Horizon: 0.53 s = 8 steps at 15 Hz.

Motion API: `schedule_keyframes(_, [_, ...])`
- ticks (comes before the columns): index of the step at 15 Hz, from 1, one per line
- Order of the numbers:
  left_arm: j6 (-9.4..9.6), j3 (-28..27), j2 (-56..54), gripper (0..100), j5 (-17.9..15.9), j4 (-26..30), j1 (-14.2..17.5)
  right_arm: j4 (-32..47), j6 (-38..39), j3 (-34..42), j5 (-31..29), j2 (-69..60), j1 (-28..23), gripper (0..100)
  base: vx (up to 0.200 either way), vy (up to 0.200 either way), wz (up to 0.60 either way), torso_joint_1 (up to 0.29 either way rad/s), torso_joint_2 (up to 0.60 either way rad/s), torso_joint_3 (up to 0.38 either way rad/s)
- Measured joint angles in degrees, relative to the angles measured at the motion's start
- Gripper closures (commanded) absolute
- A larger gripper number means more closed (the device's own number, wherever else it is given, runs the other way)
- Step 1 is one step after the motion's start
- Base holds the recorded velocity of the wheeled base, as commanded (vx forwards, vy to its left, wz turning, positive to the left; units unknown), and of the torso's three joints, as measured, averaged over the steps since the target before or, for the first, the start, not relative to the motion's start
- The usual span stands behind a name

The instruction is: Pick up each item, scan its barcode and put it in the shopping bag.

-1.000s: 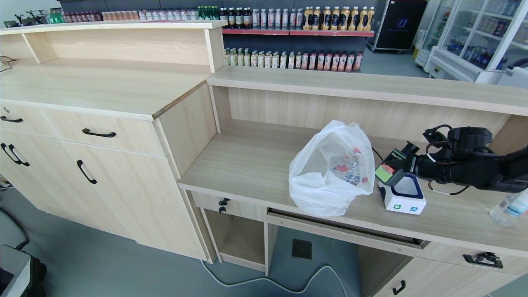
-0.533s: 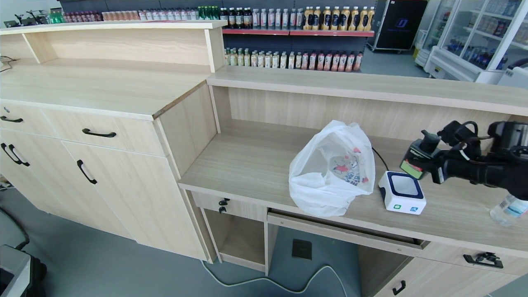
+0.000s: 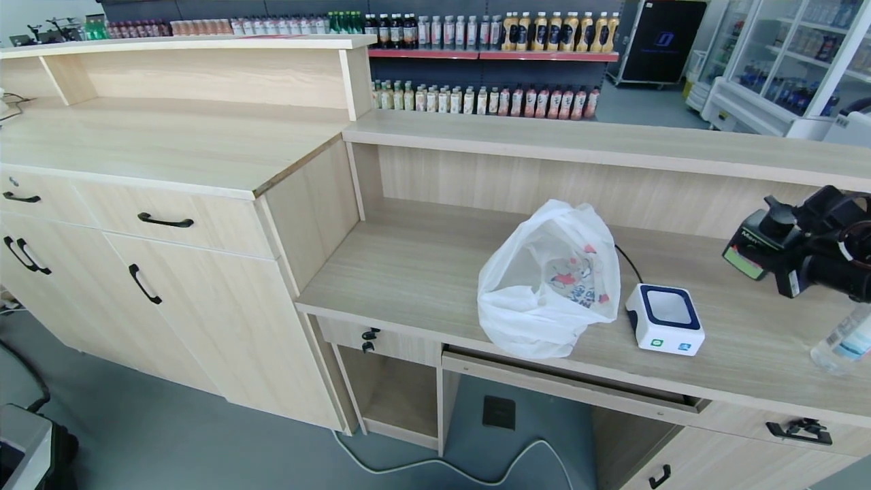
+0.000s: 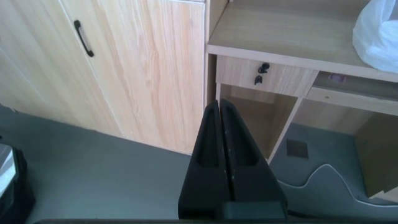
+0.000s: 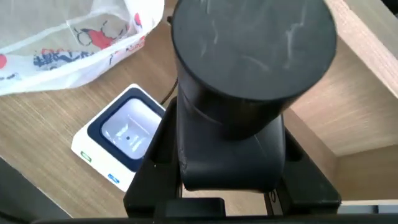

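My right gripper (image 3: pixel 784 239) is shut on a black capped bottle with a green and red label, held in the air over the right end of the desk, well to the right of the scanner. In the right wrist view the black bottle (image 5: pixel 252 53) shows end-on, with the white and blue scanner (image 5: pixel 123 135) below it on the desk. The white shopping bag (image 3: pixel 544 279) stands just left of the scanner (image 3: pixel 664 318), with a red and blue cartoon print on the plastic. My left gripper (image 4: pixel 219 107) is shut on nothing, low in front of the cabinet.
A clear water bottle (image 3: pixel 841 341) lies at the desk's far right edge. A raised shelf (image 3: pixel 599 139) runs behind the desk. The wooden cabinet (image 3: pixel 170 224) with black handles stands to the left. A cable (image 3: pixel 435 463) lies on the floor.
My right gripper has lifted the black bottle up and away from the scanner. Bag and scanner stayed put.
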Motion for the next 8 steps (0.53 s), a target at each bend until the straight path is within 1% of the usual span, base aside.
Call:
schedule_keyframes(1, [0.02, 0.00, 0.00, 100, 0.02, 0.00, 0.05, -1.10, 6.10, -1.43, -0.49, 0.29, 1.85, 100, 0.000, 0.000, 0.00, 0.000, 0.00, 0.000])
schedule_keyframes(2, [0.02, 0.00, 0.00, 100, 0.02, 0.00, 0.05, -1.10, 14.51, -4.13, -0.71, 1.21, 4.52, 100, 0.000, 0.000, 0.00, 0.000, 0.00, 0.000])
schedule_keyframes(3, [0.02, 0.00, 0.00, 100, 0.02, 0.00, 0.05, -1.73, 19.43, -7.58, -1.15, 2.65, 6.62, 100, 0.000, 0.000, 0.00, 0.000, 0.00, 0.000])
schedule_keyframes(4, [0.02, 0.00, 0.00, 100, 0.02, 0.00, 0.05, -1.65, 22.71, -10.91, -1.67, 4.95, 9.30, 100, 0.000, 0.000, 0.00, 0.000, 0.00, 0.000])
schedule_keyframes(6, [0.02, 0.00, 0.00, 100, 0.02, 0.00, 0.00, -1.35, 25.12, -15.02, -2.41, 9.80, 13.35, 100, 0.000, 0.000, 0.00, 0.000, 0.00, 0.000])
schedule_keyframes(8, [0.00, 0.00, 0.00, 100, 0.00, 0.00, 0.02, -0.91, 25.65, -16.59, -2.79, 14.41, 16.57, 100, 0.000, 0.000, 0.00, 0.000, 0.00, 0.000])
